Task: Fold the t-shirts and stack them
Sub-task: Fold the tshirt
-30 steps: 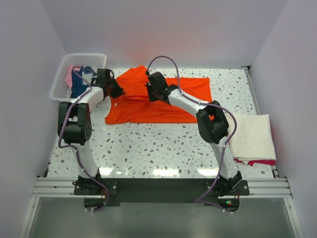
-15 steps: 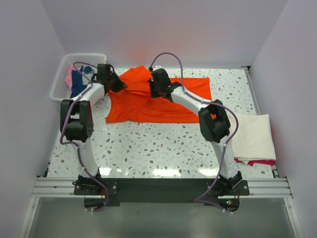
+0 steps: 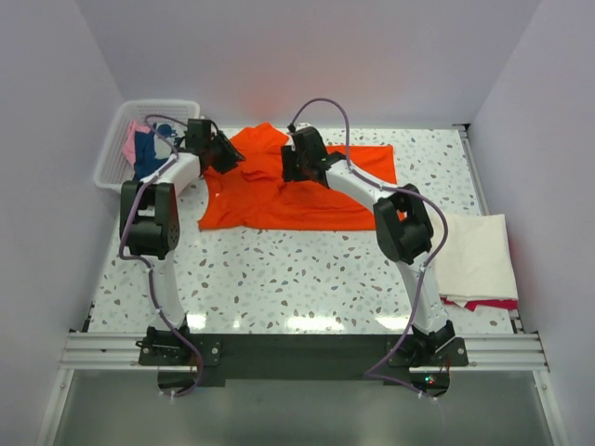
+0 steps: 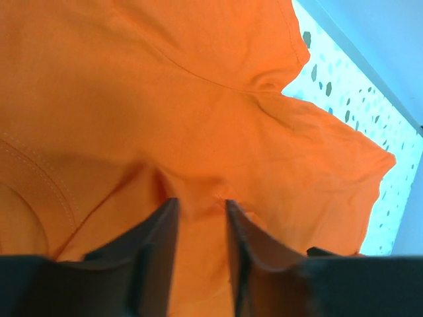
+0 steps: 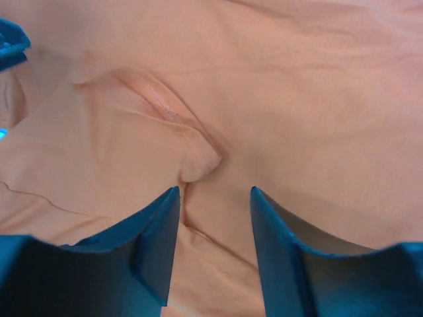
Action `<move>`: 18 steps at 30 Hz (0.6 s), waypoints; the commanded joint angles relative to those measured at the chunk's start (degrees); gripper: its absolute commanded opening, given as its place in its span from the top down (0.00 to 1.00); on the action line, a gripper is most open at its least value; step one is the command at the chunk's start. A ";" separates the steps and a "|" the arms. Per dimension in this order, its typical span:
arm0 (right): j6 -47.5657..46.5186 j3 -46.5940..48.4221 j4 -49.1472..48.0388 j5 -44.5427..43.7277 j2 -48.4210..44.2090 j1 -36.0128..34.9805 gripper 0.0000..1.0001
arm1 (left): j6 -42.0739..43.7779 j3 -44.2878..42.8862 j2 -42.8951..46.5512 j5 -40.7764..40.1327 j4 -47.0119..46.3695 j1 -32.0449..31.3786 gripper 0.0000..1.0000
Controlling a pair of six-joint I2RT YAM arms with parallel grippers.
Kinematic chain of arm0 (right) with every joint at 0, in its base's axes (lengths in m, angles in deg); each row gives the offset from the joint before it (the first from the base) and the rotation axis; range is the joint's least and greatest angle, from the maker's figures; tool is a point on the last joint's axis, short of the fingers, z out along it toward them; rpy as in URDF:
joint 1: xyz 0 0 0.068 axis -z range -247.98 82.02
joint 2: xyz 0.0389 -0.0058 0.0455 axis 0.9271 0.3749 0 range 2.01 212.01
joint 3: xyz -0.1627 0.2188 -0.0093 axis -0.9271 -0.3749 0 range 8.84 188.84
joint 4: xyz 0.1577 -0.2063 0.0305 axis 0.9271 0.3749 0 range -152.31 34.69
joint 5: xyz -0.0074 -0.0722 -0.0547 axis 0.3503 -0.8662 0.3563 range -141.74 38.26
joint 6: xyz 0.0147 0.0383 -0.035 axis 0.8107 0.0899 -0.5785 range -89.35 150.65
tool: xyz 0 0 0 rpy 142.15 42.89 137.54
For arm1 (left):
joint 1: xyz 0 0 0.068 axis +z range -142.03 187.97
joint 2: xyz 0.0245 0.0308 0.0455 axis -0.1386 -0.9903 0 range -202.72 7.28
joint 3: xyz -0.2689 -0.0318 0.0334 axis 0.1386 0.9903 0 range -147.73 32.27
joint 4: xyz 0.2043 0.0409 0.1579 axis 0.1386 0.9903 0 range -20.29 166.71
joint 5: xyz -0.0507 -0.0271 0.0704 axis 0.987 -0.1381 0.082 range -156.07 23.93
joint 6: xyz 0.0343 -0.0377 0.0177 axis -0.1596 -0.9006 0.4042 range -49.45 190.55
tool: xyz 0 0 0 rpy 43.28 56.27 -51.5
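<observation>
The bright orange t-shirt lies spread at the back middle of the table, its far left part bunched up. My left gripper is over the shirt's left shoulder area and my right gripper over its upper middle. In the left wrist view the left gripper has its jaws apart, with orange cloth lying under the gap. The right wrist view shows the right gripper open too, a small pucker of cloth just past its fingertips.
A white mesh basket at the back left holds a pink shirt and a navy one. At the right edge a folded cream-white shirt lies on a red one. Walls close in on three sides.
Both grippers moved toward the back wall over the orange shirt, then their jaws opened and let the cloth go. The shirt's far left part shifted backward with them.
</observation>
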 commanded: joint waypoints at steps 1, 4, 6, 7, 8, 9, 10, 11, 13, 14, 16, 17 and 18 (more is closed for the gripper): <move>0.60 2.30 -0.50 0.65 -1.18 0.58 0.48 | 2.03 -1.99 2.84 -2.12 0.66 0.30 0.56; 1.65 2.04 2.13 -0.22 -3.82 1.02 0.34 | 3.26 1.35 8.97 -5.02 2.33 0.30 0.53; 3.05 0.55 4.42 -2.50 -6.10 1.28 0.34 | 3.88 5.12 12.06 -7.05 4.26 0.38 0.53; 3.58 -2.42 4.77 -3.29 -8.98 1.46 0.34 | 4.05 6.62 15.47 -9.67 4.88 0.38 0.53; 4.63 -4.36 5.04 -3.91 -10.92 1.81 0.34 | 4.58 9.42 17.24 -11.35 6.80 0.38 0.54; 5.25 -6.47 5.30 -5.57 -12.60 1.98 0.34 | 4.58 10.92 19.00 -13.02 8.38 0.47 0.55; 6.04 -11.01 5.48 -5.94 -16.27 2.33 0.34 | 4.58 12.68 22.41 -17.13 9.36 0.38 0.57; 6.92 -13.58 5.48 -5.94 -18.05 3.21 0.35 | 4.49 14.61 24.27 -18.12 10.50 0.38 0.58; 9.55 -20.88 5.57 -5.68 -23.21 4.27 0.35 | 4.23 20.59 29.27 -22.17 11.47 0.38 0.60; 10.78 -23.51 4.61 -5.24 -24.81 5.40 0.36 | 4.49 24.78 30.78 -22.61 10.87 0.38 0.60; 11.49 -29.85 4.16 -5.06 -27.89 6.29 0.36 | 4.58 27.63 33.50 -24.62 11.47 0.47 0.61; 11.85 -31.52 4.34 -5.23 -30.34 7.08 0.36 | 5.36 29.90 34.04 -24.55 11.47 0.47 0.61; 11.94 -34.67 4.43 -5.32 -31.50 7.43 0.36 | 5.81 30.79 34.39 -24.46 11.30 0.47 0.61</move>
